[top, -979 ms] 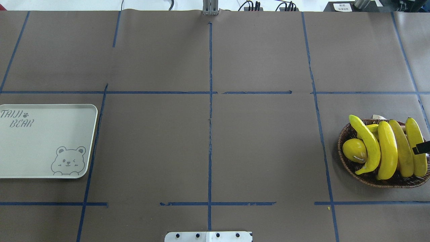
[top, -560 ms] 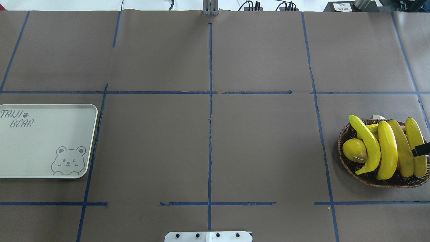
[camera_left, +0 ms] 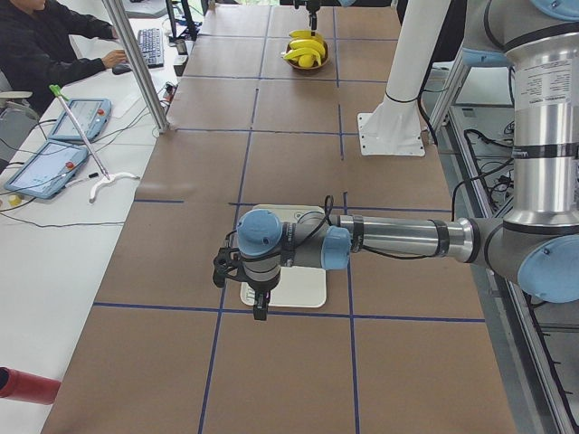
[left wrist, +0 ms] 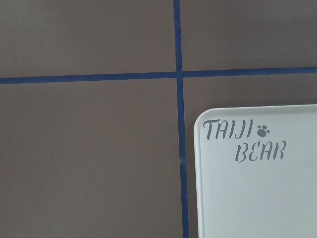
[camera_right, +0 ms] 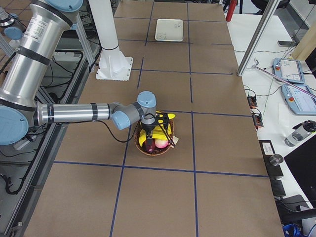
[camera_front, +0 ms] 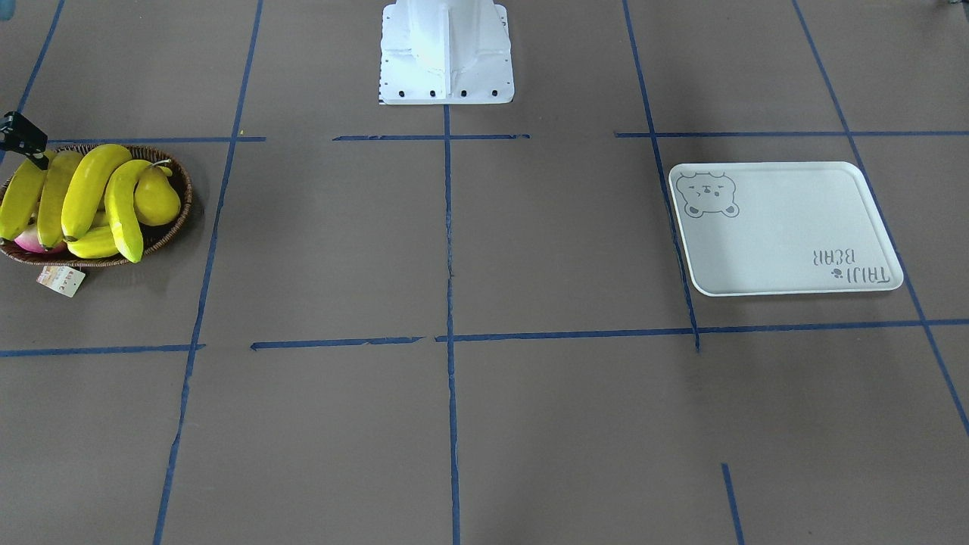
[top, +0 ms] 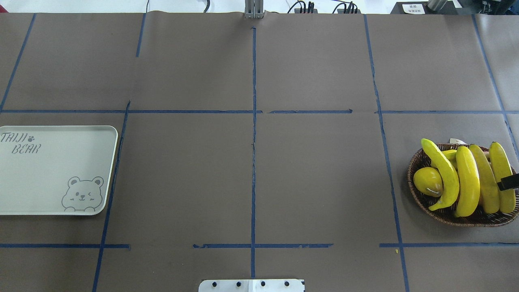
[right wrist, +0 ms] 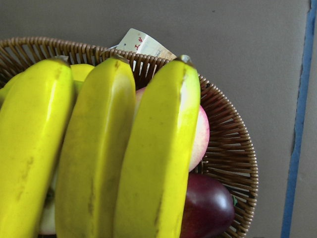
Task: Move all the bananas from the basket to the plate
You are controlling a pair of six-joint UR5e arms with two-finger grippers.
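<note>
Early stage, no transfer made. Four bananas [top: 468, 180] lying side by side in the basket [top: 410, 174] at the right end of the table [top: 251, 162]; none on the plate [top: 52, 174], well apart at the left end. Right hand [top: 510, 183] over the outermost banana, open. Left hand [camera_left: 261, 303] above the plate's edge, likewise open. All four bananas left to move.
</note>
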